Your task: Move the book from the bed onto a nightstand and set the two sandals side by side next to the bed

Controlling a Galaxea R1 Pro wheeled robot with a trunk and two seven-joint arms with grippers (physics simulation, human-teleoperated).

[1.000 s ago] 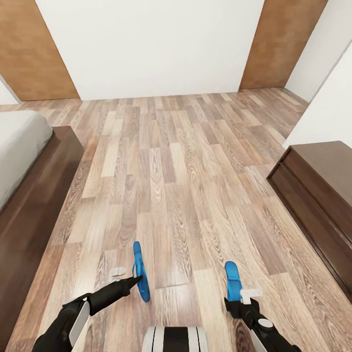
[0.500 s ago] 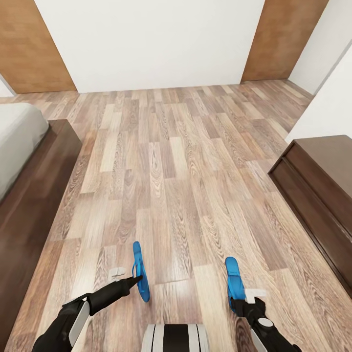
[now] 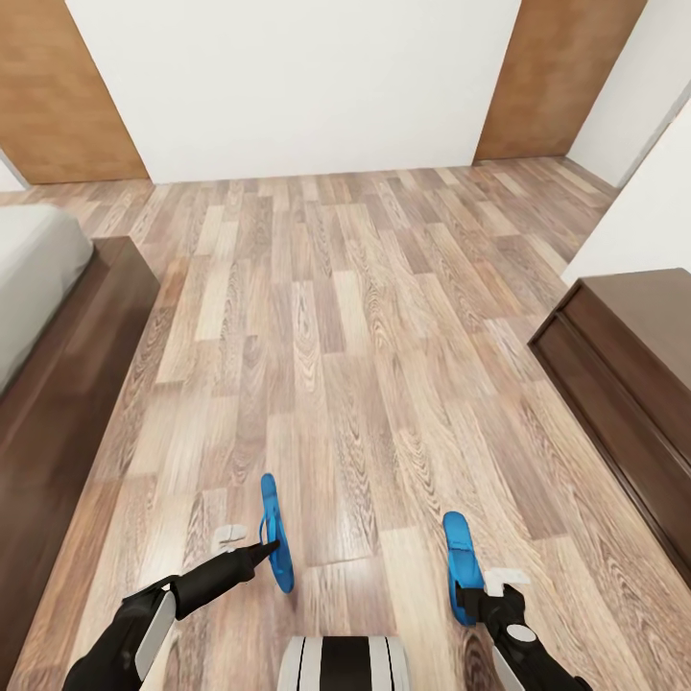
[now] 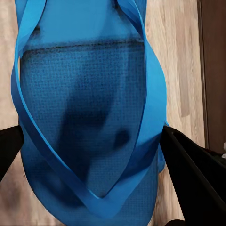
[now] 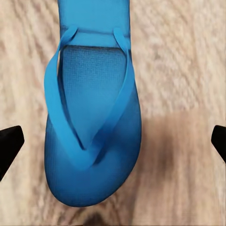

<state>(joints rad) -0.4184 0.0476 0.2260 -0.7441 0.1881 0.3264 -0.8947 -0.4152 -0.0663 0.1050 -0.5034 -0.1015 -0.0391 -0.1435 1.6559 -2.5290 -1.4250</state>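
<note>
Over the second our head view tilted and swung a little: the far wall and doors slid up, and the bed (image 3: 58,326) and bench (image 3: 624,384) shifted with them. That was our camera, not the things. Most of that shift came in the first half-second. Our right gripper (image 3: 485,590) stayed at about the same height in the view and drifted a touch to the right, the right sandal (image 3: 463,561) staying on the floor, clear of its open fingers.
</note>
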